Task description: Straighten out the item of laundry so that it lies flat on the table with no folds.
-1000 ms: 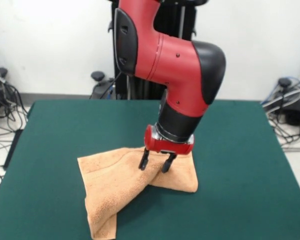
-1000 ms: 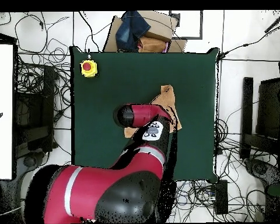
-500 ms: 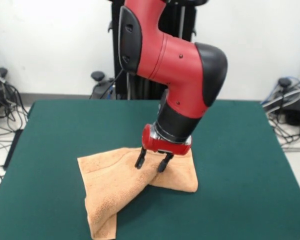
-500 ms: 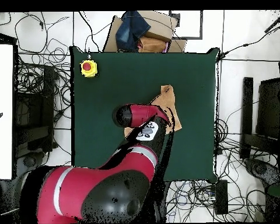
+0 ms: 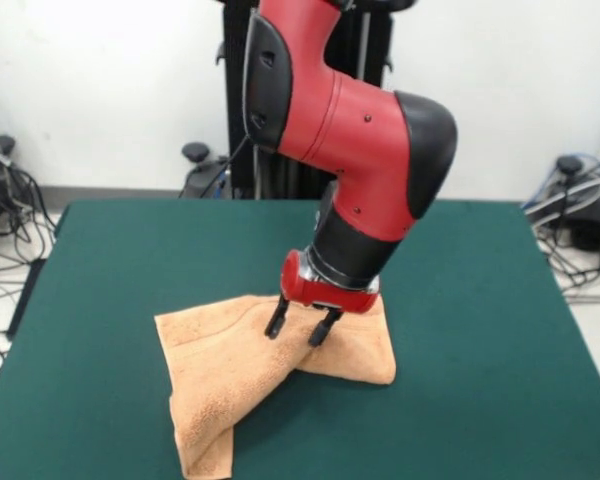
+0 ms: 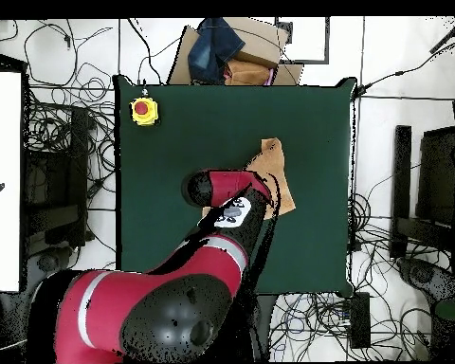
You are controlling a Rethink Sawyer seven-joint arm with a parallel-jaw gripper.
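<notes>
The item of laundry (image 5: 220, 370) is a peach-orange towel lying crumpled on the green table (image 5: 130, 250). One part is folded diagonally over the rest, and a narrow end points toward the front edge. My gripper (image 5: 298, 326) hangs open just above the towel's raised middle fold, with its two dark fingers apart and nothing between them. In the overhead view my arm (image 6: 227, 188) covers part of the towel (image 6: 272, 156), but its far end and right side show, and the gripper is hidden under the arm.
A yellow box with a red button (image 6: 144, 110) sits at one table corner. A cardboard box holding dark blue cloth (image 6: 233, 52) stands just beyond the table's edge. Cables lie on the floor around the table.
The gripper has drifted slightly to the left in the front view, over the towel's fold, and stayed open. The towel has not moved.
</notes>
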